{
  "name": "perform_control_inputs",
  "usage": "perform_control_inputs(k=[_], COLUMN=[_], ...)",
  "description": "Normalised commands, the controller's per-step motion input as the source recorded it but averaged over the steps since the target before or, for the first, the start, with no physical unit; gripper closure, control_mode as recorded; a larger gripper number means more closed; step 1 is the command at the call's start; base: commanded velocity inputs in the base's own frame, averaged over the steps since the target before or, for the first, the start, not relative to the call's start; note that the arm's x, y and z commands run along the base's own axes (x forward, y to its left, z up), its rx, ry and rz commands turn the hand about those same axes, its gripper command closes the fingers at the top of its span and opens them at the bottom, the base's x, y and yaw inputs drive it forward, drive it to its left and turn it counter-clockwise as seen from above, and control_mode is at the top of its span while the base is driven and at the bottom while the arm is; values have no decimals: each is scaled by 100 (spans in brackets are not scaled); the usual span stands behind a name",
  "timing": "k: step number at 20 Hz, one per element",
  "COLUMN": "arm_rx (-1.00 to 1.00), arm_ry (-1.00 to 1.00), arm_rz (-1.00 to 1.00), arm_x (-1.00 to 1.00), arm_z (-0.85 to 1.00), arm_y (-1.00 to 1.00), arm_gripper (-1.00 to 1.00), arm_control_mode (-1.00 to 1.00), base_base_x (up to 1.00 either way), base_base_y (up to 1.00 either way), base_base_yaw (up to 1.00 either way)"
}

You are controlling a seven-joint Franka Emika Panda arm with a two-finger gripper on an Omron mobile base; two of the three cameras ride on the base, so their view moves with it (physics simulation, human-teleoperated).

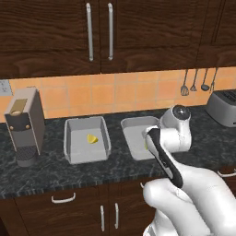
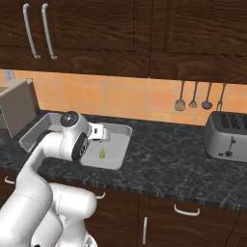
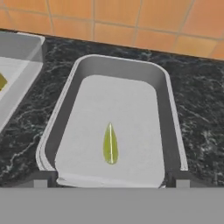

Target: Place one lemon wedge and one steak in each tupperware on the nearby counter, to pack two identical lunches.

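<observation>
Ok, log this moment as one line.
tool: open, above right tupperware | lemon wedge in it | left tupperware: lemon wedge | steaks: none in either

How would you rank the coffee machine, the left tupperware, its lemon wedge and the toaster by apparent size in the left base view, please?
1. Left tupperware and coffee machine: look alike, so unranked.
2. Toaster: cut off by the frame edge, so unsure.
3. Lemon wedge: clearly smallest.

Evenly lit, flat rendered light; soft shadows inside the tupperware; no glare, slightly coarse, pixelated edges.
</observation>
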Motion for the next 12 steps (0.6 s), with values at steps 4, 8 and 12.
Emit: perform_control_inputs(k=[4,8,12], arm_rx=[1,3,3], arm_ry=[0,0,0], arm_rz=[0,-1,-1], arm_x=[-91,-100,-100], arm_z=[84,56,53], arm_y=[0,0,0], arm_gripper=[-100,-100,-100], arm_control_mode=[-100,-100,-100], base_base_x=[0,0,0], base_base_y=[0,0,0], base_base_yaw=[0,0,0])
